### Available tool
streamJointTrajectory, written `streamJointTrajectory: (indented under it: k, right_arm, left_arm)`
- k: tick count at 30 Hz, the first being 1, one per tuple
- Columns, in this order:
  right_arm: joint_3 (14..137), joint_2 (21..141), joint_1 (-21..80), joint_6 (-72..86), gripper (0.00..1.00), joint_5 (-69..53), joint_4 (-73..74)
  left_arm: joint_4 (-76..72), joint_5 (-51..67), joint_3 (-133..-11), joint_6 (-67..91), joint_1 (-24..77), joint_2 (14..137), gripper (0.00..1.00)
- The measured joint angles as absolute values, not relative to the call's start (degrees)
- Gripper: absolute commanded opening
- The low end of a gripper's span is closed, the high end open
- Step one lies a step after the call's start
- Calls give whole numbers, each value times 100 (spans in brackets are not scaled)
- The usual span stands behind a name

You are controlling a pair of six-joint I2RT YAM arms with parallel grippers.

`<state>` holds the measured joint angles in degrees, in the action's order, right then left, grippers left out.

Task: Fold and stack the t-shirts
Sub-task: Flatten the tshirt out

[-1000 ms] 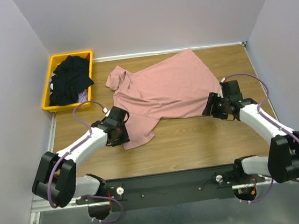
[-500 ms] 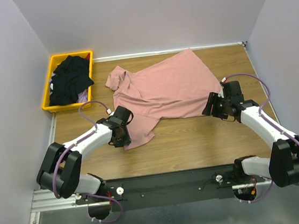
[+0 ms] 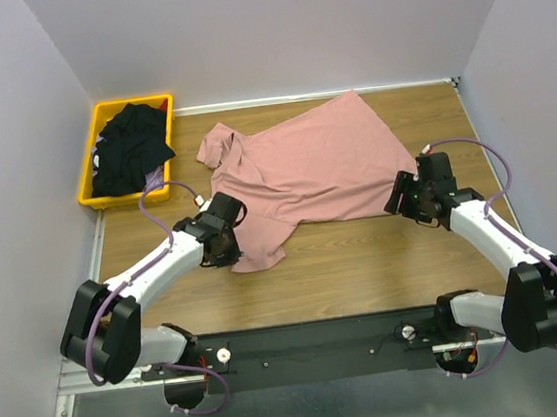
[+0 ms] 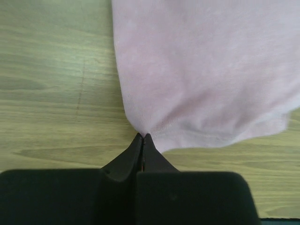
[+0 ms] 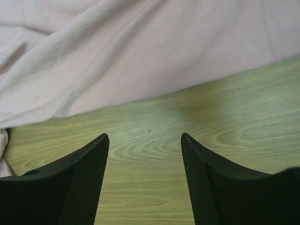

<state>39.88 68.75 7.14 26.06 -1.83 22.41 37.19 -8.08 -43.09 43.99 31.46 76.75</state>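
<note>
The pink t-shirt (image 3: 304,165) lies spread out, plain side up, on the wooden table. My left gripper (image 3: 231,246) is at the near-left corner of the cloth. In the left wrist view its fingertips (image 4: 143,137) are pressed together on the edge of the pink t-shirt (image 4: 201,70), and the cloth puckers at the pinch. My right gripper (image 3: 396,201) hovers at the shirt's right edge. In the right wrist view it (image 5: 145,136) stands open over bare wood, just short of the hem of the pink cloth (image 5: 140,47). Black t-shirts (image 3: 131,150) lie crumpled in a bin.
A yellow bin (image 3: 87,180) stands at the back left corner of the table, holding the black clothing. Grey walls close in the table on the left, back and right. Bare wood (image 3: 365,259) lies between the shirt and the arm bases.
The left gripper has moved in on the shirt's near-left corner and shut on its edge. The right gripper has shifted slightly to the right, still open.
</note>
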Motion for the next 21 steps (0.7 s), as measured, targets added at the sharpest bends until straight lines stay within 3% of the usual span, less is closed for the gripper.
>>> streamJointTrajectory:
  k: [13, 21]
  right_arm:
    - [3955, 7271, -919, 3304, 68, 473, 2233]
    - [4025, 8106, -1063, 3514, 65, 550, 2005]
  left_arm:
    - [3367, -840, -4600, 3841, 3094, 7227, 0]
    - [3002, -834, -4504, 3566, 3030, 6934, 0]
